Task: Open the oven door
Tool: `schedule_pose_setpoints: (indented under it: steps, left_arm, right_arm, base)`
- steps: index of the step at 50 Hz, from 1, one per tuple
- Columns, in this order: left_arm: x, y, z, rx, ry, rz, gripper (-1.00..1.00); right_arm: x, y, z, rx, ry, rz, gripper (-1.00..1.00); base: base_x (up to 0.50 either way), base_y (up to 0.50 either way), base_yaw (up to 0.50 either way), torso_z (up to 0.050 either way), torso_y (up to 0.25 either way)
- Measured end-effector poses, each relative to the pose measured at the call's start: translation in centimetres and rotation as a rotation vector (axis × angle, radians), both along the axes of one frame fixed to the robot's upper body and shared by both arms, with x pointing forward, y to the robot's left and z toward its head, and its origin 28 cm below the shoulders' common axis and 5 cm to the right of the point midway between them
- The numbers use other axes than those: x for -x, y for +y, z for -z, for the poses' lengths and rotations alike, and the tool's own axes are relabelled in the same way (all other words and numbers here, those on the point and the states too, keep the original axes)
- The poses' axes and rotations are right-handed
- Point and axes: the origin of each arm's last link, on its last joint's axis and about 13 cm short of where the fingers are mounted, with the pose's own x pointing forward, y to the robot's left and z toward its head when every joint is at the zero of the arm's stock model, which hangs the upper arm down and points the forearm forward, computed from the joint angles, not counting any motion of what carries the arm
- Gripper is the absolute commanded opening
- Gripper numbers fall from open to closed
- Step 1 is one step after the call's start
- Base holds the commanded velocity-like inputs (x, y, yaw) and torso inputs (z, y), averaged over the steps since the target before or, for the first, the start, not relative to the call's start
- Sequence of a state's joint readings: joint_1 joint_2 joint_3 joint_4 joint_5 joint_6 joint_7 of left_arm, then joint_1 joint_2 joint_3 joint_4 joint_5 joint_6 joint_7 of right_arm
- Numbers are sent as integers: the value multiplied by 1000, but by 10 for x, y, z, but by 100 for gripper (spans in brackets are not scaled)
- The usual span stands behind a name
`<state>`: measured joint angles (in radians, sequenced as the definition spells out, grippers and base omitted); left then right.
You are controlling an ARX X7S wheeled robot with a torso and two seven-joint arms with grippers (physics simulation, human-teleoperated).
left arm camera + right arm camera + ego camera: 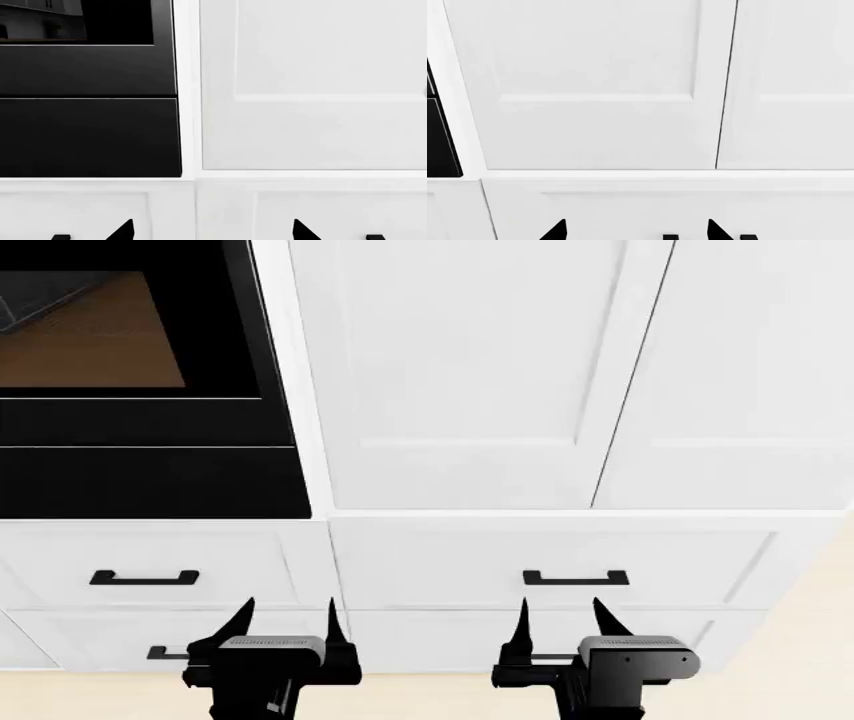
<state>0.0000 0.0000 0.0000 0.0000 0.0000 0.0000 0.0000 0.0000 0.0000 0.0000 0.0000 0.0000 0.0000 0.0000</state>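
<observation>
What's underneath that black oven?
Under the oven door sits a black panel, then white drawers with black handles. Their contents are hidden.

The oven door (134,390) fills the frame's upper left, cabinet doors (467,370) to its right, drawers (547,565) below both.

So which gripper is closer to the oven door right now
Left. The left gripper sits below the oven door, near its lower right corner. The right gripper is off to the side, under the white cabinets.
</observation>
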Motion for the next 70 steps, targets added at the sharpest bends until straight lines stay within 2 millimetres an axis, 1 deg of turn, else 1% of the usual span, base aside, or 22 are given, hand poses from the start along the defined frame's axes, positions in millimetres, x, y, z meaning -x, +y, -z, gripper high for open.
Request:
schedule_pose_setpoints:
  steps: [13, 18, 24, 29, 37, 44, 56, 70]
  left_arm:
    - [0, 0, 0, 1, 0, 0, 100]
    - [0, 2, -4, -6, -17, -10, 100]
    - [1, 7, -19, -35, -105, -45, 100]
    - [4, 14, -38, -79, -221, -89, 100]
    - [14, 22, -67, -142, -414, -155, 100]
    - [23, 25, -85, -171, -551, -198, 100]
    - [34, 29, -105, -216, -713, -256, 100]
    - [41, 30, -115, -244, -808, -286, 100]
  right_arm:
    - [0, 0, -1, 7, -7, 0, 100]
    - [0, -1, -4, 11, -32, 9, 100]
    - [1, -6, -20, 13, -125, 37, 100]
    - [4, -12, -38, 15, -246, 75, 100]
    - [12, -21, -67, 20, -448, 140, 100]
    - [21, -26, -85, 24, -586, 182, 100]
    - [30, -31, -103, 31, -757, 215, 100]
    - [39, -30, -112, 48, -856, 203, 100]
  base:
    - [0, 0, 0, 0, 0]
    - [0, 0, 0, 0, 0]
    - [0, 0, 0, 0, 0]
    - [0, 0, 0, 0, 0]
    - [0, 0, 0, 0, 0]
    - [0, 0, 0, 0, 0]
    - [0, 0, 0, 0, 0]
    - [0, 0, 0, 0, 0]
